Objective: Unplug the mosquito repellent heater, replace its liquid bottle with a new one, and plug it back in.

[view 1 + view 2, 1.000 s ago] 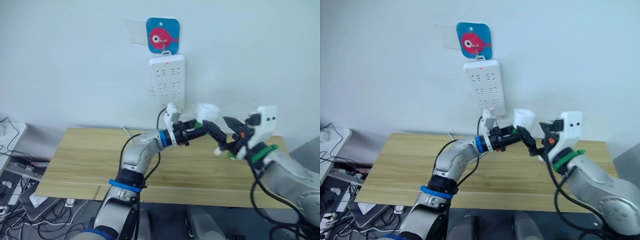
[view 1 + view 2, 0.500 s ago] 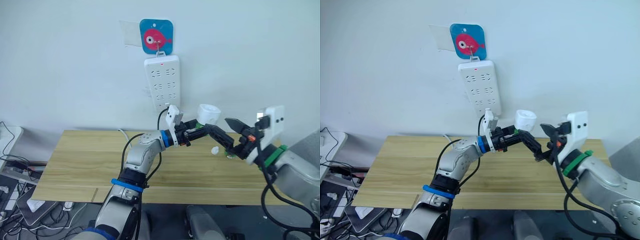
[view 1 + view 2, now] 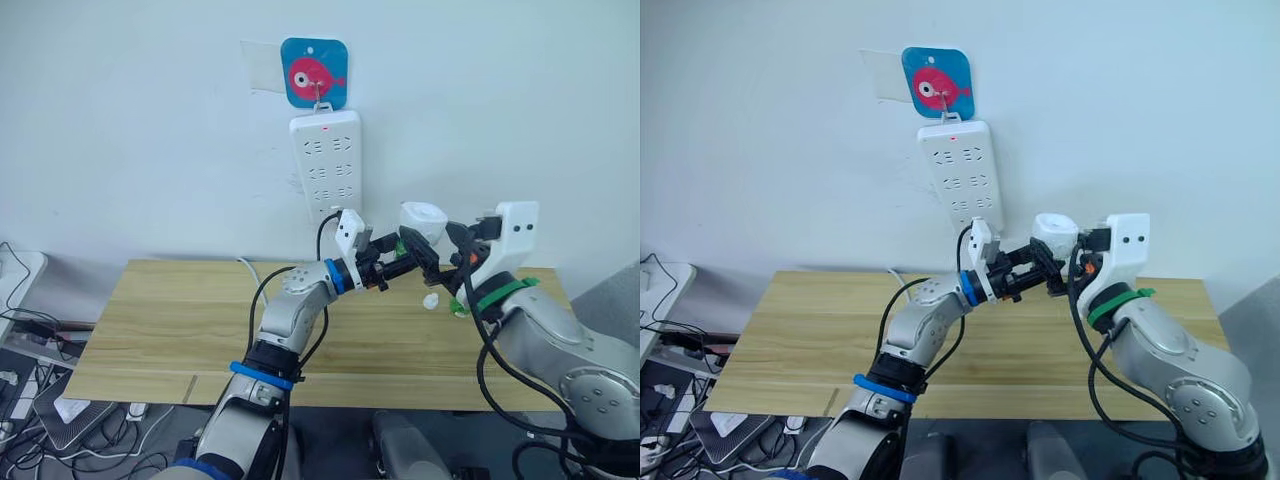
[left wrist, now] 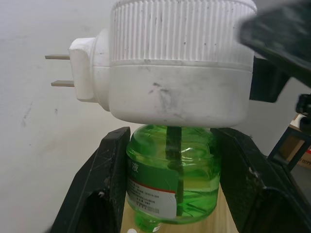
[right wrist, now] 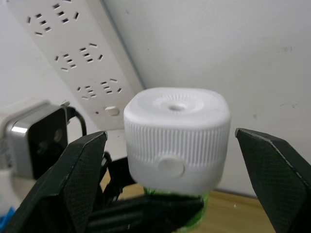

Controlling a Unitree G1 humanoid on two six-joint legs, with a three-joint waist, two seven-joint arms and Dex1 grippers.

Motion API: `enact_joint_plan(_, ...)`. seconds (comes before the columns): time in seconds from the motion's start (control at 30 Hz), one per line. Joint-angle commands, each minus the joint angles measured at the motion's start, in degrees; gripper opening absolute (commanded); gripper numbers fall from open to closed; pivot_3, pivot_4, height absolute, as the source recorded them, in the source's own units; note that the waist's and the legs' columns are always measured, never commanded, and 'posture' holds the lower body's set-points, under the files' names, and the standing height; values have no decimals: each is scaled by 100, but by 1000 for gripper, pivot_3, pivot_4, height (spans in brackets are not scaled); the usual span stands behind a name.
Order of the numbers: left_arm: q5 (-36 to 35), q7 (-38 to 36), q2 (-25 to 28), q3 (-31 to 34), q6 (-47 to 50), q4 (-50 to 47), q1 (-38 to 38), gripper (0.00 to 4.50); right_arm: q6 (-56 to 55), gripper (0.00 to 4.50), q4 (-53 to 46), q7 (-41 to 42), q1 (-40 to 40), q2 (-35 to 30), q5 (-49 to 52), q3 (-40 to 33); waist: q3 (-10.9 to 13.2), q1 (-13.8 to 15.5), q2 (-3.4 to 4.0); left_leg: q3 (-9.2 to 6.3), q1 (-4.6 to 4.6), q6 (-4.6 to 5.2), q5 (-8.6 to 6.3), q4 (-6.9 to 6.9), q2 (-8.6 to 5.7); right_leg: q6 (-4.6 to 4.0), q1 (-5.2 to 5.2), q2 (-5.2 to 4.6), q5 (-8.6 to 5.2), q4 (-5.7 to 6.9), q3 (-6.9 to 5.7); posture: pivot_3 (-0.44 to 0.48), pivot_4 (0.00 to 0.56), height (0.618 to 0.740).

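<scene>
Two arms meet above the far side of a long wooden worktop (image 3: 180,320), which stands against a pale wall. On that wall, above and behind both grippers, hangs a long white power strip (image 3: 327,165) from a blue square hook plate with a pink fish (image 3: 314,73); the strip's sockets also show behind the heater in the right wrist view.

The left gripper (image 4: 167,179) is closed on the green liquid bottle (image 4: 170,177), one black finger pressed on each side of it, and holds it upright in the air. The bottle is clear green with a label on its side and a dark wick down its middle. Directly above the left gripper's fingers, seated on the bottle's neck, sits the mosquito repellent heater (image 4: 177,63), a white ribbed unit with its two plug pins sticking out free to one side, in no socket.

The right gripper (image 5: 177,145) is spread wide, its two black fingers (image 5: 73,179) standing apart on either side of the heater (image 5: 177,138) without touching it; the heater's top, with its small round hole, lies between them. In the head views the right gripper (image 3: 455,262) sits just beside the heater (image 3: 421,220), opposite the left gripper (image 3: 405,258).

Below the right gripper, on the worktop, lie a small white piece (image 3: 430,300) and a small green item (image 3: 458,308), too small to identify.
</scene>
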Motion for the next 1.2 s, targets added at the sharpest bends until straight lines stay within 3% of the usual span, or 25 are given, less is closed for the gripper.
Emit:
enact_joint_plan(0.03,-8,55,-82,-57,-144,-365,37,2240,23,4436,-60,-21,-106,181,-243,-11,0,2,0,0,0,0,0,0,0,-1,0,0,0,0,0,-97,151,740)
enact_joint_plan(0.23,-20,159,-110,-83,-131,-511,126,2240,166,4436,22,112,-103,461,-522,7,0,2,0,0,0,0,0,0,0,-1,0,0,0,1,1,-81,150,740)
enact_joint_plan(0.4,-29,187,-94,-106,-95,-607,177,2240,232,2938,45,218,-105,634,-609,-52,0,3,1,0,1,0,0,-1,0,-2,0,0,1,1,0,-75,150,740)
enact_joint_plan(0.53,-50,105,-28,-157,-1,-715,239,2240,242,2938,43,277,-113,759,-712,-80,0,5,0,-2,0,0,0,-1,0,-2,0,0,1,0,-1,-65,146,740)
enact_joint_plan(0.57,-54,83,-9,-169,19,-740,254,2590,251,2938,36,292,-110,785,-743,-79,0,5,1,-2,0,0,0,-1,0,-1,0,0,1,0,-1,-65,146,740)
enact_joint_plan(0.77,78,-1027,999,-174,-497,-454,68,4402,148,2938,21,600,102,824,-1030,-147,-2,6,3,-3,2,0,0,-3,0,-10,-1,0,5,2,-4,-44,137,740)
enact_joint_plan(0.93,-319,-1721,1774,68,-144,-833,99,4500,-50,2938,-20,926,423,848,-1304,-340,-2,13,4,-5,0,0,0,-5,2,-22,-3,0,11,2,-7,-24,135,740)
enact_joint_plan(1.07,-497,-1380,2453,708,292,-1225,181,4500,-309,2938,-227,1268,748,958,-1335,-390,-3,19,4,-9,-1,0,0,-5,5,-22,-3,0,10,1,-10,-20,127,740)
enact_joint_plan(1.2,-710,-807,2762,1345,643,-1378,266,4500,-431,2938,-261,1569,774,1032,-1652,-80,-11,26,7,-13,3,0,0,-6,10,-20,-6,3,7,9,-13,-2,120,740)
